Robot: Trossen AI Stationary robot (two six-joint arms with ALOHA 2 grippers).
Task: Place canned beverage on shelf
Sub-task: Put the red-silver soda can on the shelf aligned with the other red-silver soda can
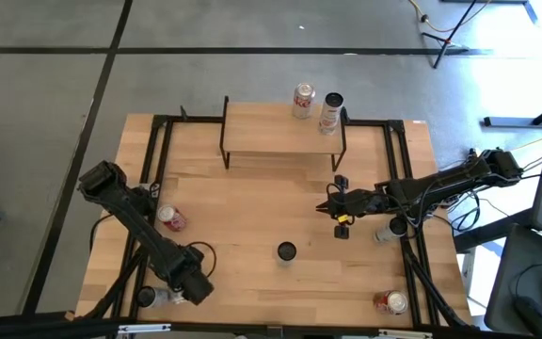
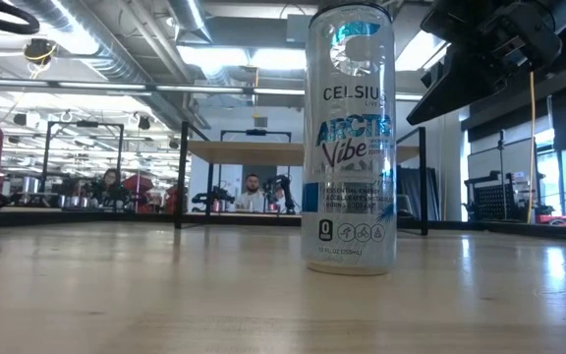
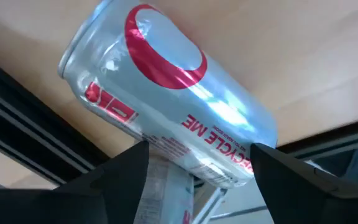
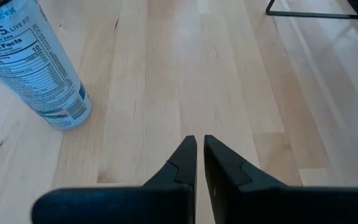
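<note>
Silver and tall, the Celsius can (image 2: pixel 351 138) stands upright near the middle of the worktop (image 1: pixel 243 226), seen from above as a dark round top (image 1: pixel 286 251); in the right wrist view it rises just beside that arm's fingers (image 4: pixel 33 59). It is well apart from the shelf (image 1: pixel 283 127), which sits at about twelve o'clock from it along the far edge, its light wood top on thin black legs. Two cans already stand at the shelf's far right corner: a red-and-white one (image 1: pixel 302 101) and a slim silver one (image 1: pixel 330 113).

At about two o'clock from the Celsius can, the right arm stretches in from the right side, low and nearly level, its right end effector (image 1: pixel 330 209) pointing toward the worktop's centre. Its fingers (image 4: pixel 185 163) are pressed almost together, clenched on nothing.

The left arm folds back along the left edge, its left end effector (image 1: pixel 177 282) down at the near left corner, about eight o'clock from the Celsius can. A silver can with a red crescent (image 3: pixel 166 93) lies on its side there, between spread fingers (image 3: pixel 123 180); whether they touch it I cannot tell. Another red can (image 1: pixel 171 218) stands at about nine o'clock, one more (image 1: pixel 391 301) at the near right corner.
</note>
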